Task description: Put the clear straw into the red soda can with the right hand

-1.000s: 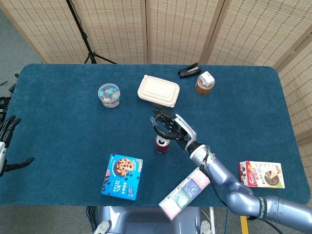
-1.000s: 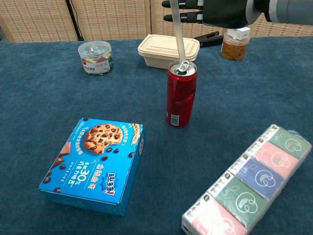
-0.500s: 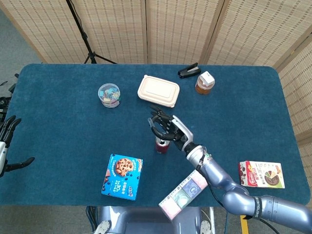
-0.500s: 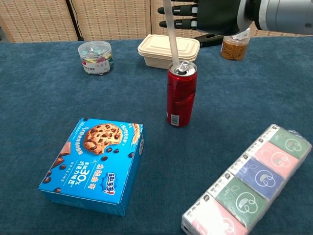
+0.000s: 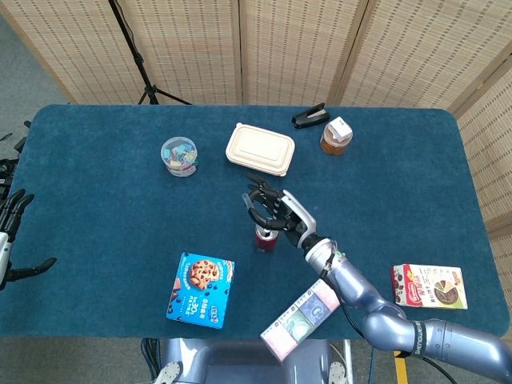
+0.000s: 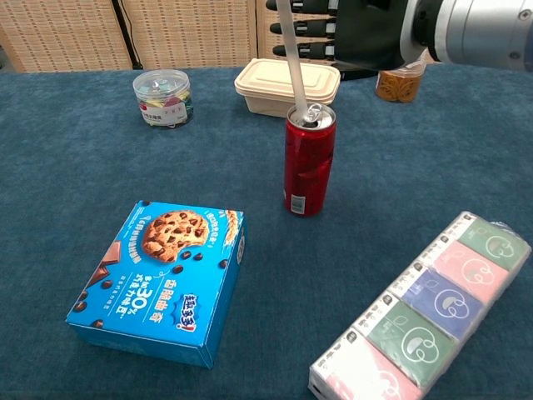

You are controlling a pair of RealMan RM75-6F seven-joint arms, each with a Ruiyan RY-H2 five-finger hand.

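The red soda can (image 6: 309, 160) stands upright at mid-table, also seen as the can (image 5: 264, 238) in the head view. The clear straw (image 6: 291, 62) leans left, with its lower end at the can's top by the tab and its top past the frame edge. My right hand (image 6: 358, 29) hovers above and behind the can. Its fingers reach left to the straw's upper part and hold it there. From the head view the right hand (image 5: 276, 212) covers part of the can's top. My left hand (image 5: 12, 232) stays off the table's left edge, fingers apart and holding nothing.
A blue cookie box (image 6: 162, 279) lies front left and a tissue multipack (image 6: 425, 312) front right. A beige lunch box (image 6: 287, 86), a clear jar of clips (image 6: 162, 97) and an amber jar (image 6: 400, 79) stand behind the can. A snack packet (image 5: 428, 286) lies far right.
The straw's lower end is still at the can's top and the straw still leans left. My right hand has shifted slightly left and down over the can. The left hand has not moved.
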